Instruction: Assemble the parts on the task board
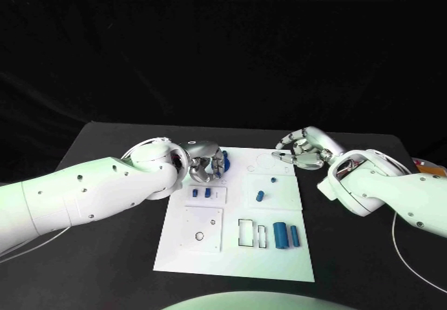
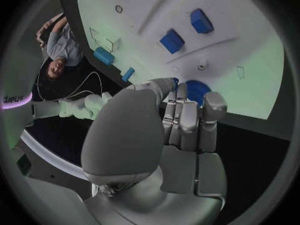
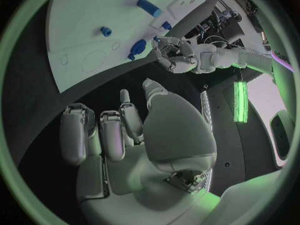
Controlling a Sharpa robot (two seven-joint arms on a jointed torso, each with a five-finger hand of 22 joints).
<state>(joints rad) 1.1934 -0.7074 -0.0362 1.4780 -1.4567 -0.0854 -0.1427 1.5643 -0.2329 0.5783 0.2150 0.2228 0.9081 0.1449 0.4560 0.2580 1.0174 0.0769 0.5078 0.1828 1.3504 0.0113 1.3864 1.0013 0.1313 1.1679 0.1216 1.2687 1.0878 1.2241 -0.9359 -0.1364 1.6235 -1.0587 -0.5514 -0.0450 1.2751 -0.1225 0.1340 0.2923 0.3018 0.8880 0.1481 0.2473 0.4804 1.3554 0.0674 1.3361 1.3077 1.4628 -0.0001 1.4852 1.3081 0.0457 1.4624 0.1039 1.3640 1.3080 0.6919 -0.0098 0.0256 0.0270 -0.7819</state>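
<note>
The white task board (image 1: 238,258) lies in the middle of the black table. My left hand (image 1: 203,161) is over its far left corner, fingers closed on a small blue piece (image 1: 217,166); the left wrist view shows a round blue disc (image 2: 197,91) behind the fingertips (image 2: 212,105). My right hand (image 1: 303,148) hovers beyond the board's far right corner with fingers curled in and nothing in them (image 3: 119,135). Two small blue blocks (image 1: 200,192) sit just below the left hand. A short blue cylinder (image 1: 261,196) and a tiny blue piece (image 1: 273,180) lie mid-board.
Two long blue pieces (image 1: 286,235) lie near the board's front right, beside two narrow rectangular slots (image 1: 253,233). A round hole (image 1: 200,236) marks the front left panel. An orange object (image 1: 430,166) sits at the table's right edge, behind my right arm.
</note>
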